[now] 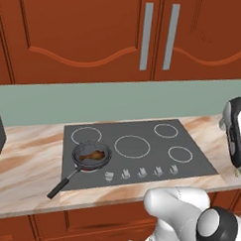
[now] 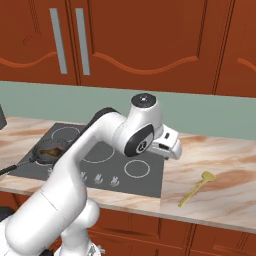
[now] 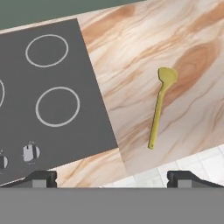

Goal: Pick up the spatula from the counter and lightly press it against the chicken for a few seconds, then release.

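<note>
Marble counter runs beneath red-brown cabinets, with a black cooktop set into it. We see the yellow spatula lying flat on bare counter right of the cooktop, blade far and handle toward the near edge. It is well apart from the chicken drumstick, which sits in a frying pan on the near left burner. Our gripper hangs above the cooktop's right edge, finger tips spread wide with nothing between them, probably ready to drop over the handle. The arm covers the counter's right end in the left base view, and the right base view cuts off the pan's handle.
</note>
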Robot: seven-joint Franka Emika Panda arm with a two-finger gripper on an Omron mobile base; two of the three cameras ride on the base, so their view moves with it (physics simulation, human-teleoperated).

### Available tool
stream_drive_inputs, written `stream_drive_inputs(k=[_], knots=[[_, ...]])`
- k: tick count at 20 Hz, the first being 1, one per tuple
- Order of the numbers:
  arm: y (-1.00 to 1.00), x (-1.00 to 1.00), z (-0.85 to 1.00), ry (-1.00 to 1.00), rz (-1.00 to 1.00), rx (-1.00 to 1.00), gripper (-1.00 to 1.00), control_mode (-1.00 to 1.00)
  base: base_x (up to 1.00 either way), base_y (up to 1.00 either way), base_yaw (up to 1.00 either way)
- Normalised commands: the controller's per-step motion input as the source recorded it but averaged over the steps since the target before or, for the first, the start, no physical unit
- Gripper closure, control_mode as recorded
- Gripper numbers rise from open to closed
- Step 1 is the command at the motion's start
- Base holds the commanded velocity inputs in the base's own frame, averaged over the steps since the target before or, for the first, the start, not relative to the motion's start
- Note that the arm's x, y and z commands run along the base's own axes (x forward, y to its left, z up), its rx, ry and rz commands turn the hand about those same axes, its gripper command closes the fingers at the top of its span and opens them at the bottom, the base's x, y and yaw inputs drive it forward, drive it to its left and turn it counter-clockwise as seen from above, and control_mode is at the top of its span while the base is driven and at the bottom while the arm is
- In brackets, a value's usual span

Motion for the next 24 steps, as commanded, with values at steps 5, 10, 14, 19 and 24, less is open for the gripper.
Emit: stream_drive_inputs(k=[5,10,14,19,24], knots=[[-0.23,0.04,-0.19,0.02,0.0,0.0,-1.0,-1.0,0.0,0.0,0.0],[-0.28,0.0,-0.26,0.02,0.0,0.0,-1.0,-1.0,0.0,0.0,0.0],[-0.23,0.0,-0.31,0.01,0.0,0.0,-1.0,-1.0,0.0,0.0,0.0],[-0.14,0.0,-0.21,0.0,0.0,0.0,-1.0,-1.0,0.0,0.0,0.0],[-0.13,0.0,-0.22,0.0,0.0,0.0,-1.0,-1.0,0.0,0.0,0.0]])
